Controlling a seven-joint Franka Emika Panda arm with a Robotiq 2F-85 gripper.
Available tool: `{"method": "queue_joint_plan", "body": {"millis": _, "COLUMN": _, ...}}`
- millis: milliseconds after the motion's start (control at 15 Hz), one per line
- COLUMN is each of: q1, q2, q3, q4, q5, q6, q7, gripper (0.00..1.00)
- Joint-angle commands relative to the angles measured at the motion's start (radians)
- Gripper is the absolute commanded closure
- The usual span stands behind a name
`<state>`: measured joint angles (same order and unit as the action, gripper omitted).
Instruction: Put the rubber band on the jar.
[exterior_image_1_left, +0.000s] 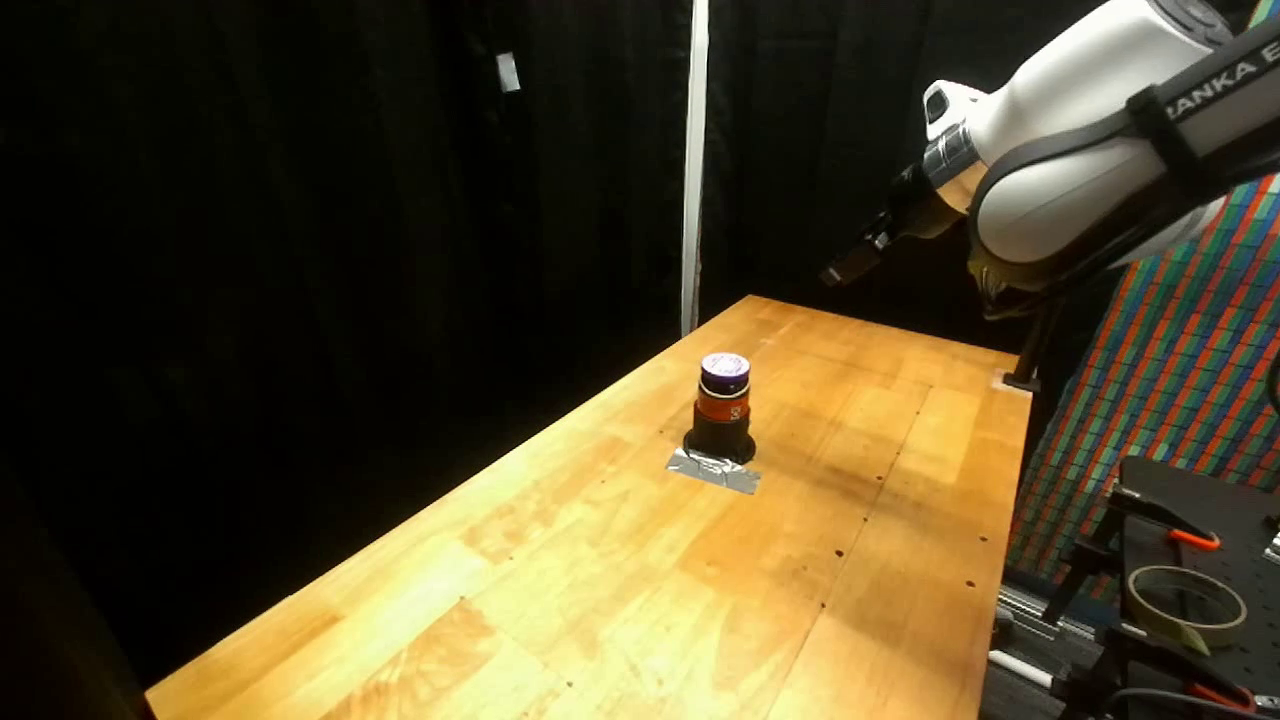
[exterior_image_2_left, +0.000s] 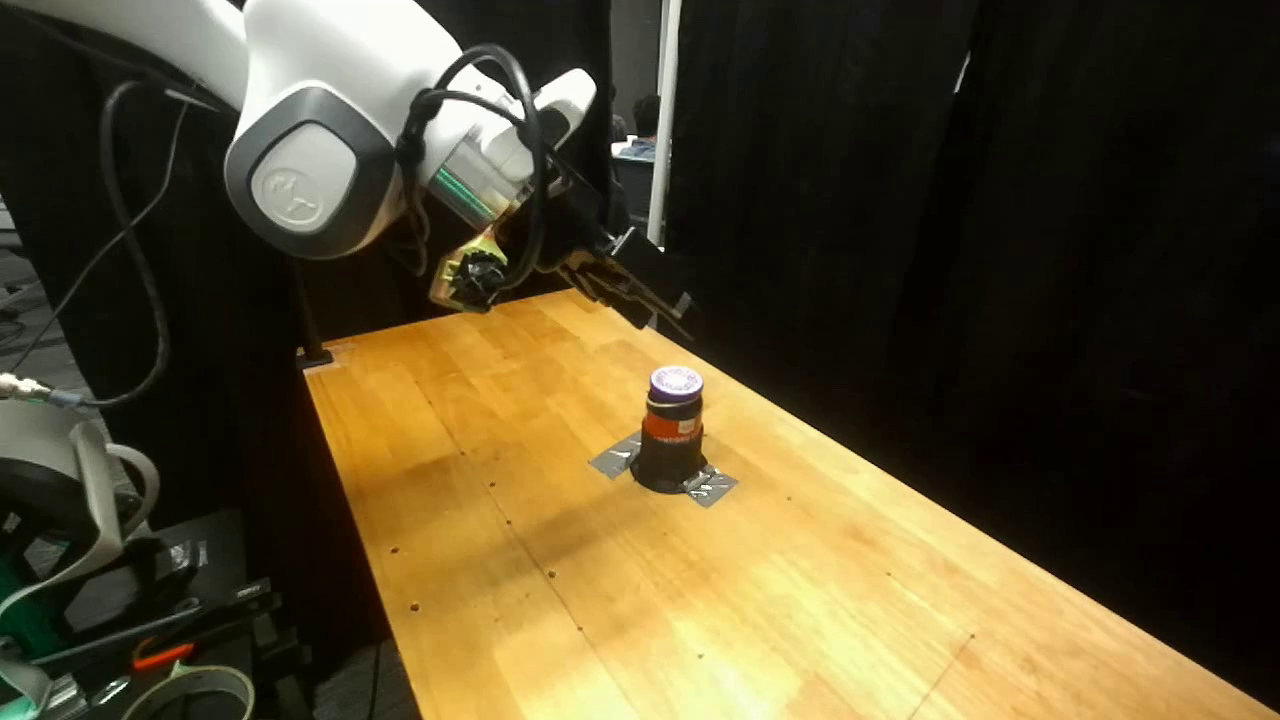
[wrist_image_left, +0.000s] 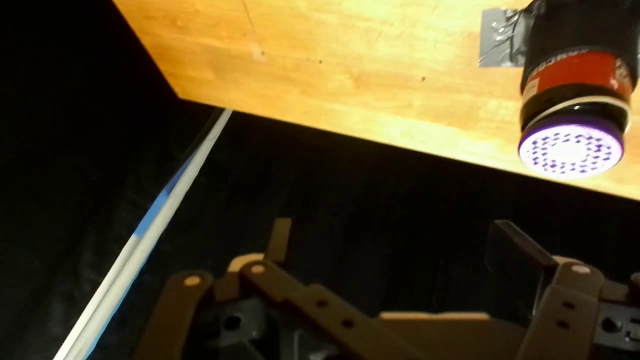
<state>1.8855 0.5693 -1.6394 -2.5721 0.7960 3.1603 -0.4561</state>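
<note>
The gripper (wrist_image_left: 398, 240) lies along the bottom of the wrist view, fingers (wrist_image_left: 279, 237) wide apart, nothing between them. Upper right of that frame, well apart from it: the squat cylindrical jar (wrist_image_left: 575, 90), dark-bodied, with an orange-red label (wrist_image_left: 580, 70) and a purple-rimmed lid (wrist_image_left: 570, 150) patterned white. A thin cream rubber band (wrist_image_left: 595, 99) circles its neck just below the lid, slightly aslant. Jar upright on the pale wooden tabletop (exterior_image_2_left: 850, 560), near mid-frame in both exterior views; silver tape (exterior_image_2_left: 713, 488) at its black flanged base (exterior_image_2_left: 668, 468).

Progress, my reading: band on, task looks done; at most the white arm (exterior_image_1_left: 1090, 90) has to clear off.

Hard to make out: far side of the band hidden, so snugness all round unknown. Base cut off at the top of the wrist view. Dark gripper nearly merges with the black curtain (exterior_image_1_left: 400, 250) in both exterior views.
</note>
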Motion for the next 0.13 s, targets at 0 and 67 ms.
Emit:
{"method": "queue_joint_plan", "body": {"millis": 0, "q1": 0.128, "q2": -0.006, "q3": -0.207, "q4": 0.009, "q5": -0.228, "q6": -0.275, "q7": 0.108, "gripper": 0.0}}
{"method": "queue_joint_plan", "body": {"millis": 67, "q1": 0.163, "q2": -0.005, "q3": -0.261, "q4": 0.024, "q5": -0.284, "q6": -0.368, "q7": 0.149, "gripper": 0.0}}
